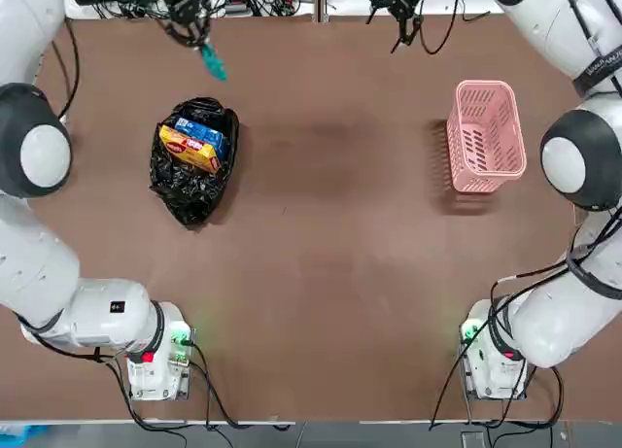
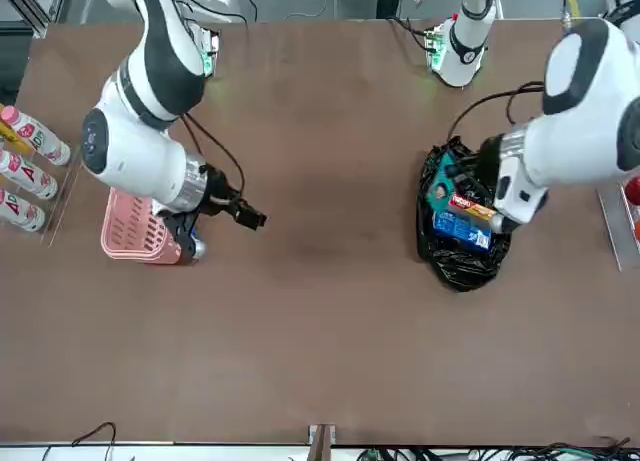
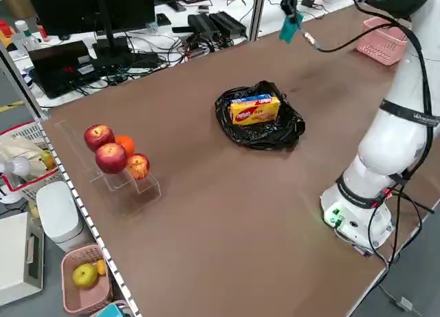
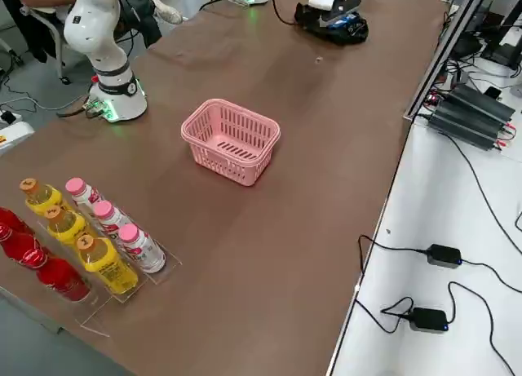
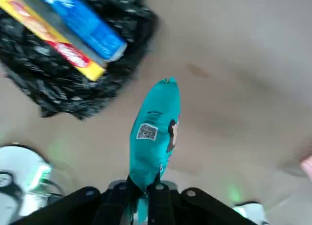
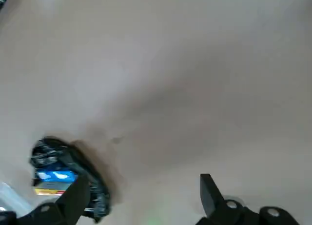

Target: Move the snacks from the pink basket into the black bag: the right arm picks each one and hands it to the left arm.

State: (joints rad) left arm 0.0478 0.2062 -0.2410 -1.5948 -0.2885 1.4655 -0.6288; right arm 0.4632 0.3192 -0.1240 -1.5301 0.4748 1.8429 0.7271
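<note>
Pinched at its upper end between the shut fingers of the left gripper (image 5: 140, 188), the teal packet (image 5: 155, 130) hangs above the table (image 1: 330, 234), its held end hidden. Below lies the black bag (image 1: 192, 166), holding the blue pack (image 1: 201, 133) and yellow pack (image 1: 188, 148). Farther right, the right gripper (image 6: 141, 191) hovers, fingers wide apart and empty, near the pink basket (image 1: 484, 137).

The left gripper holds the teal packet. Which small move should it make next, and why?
Probably carry the teal packet over the black bag and release it there. The left gripper is shut on it, beside the bag, not over it. The blue pack and yellow pack already lie inside, and the pink basket looks empty.
</note>
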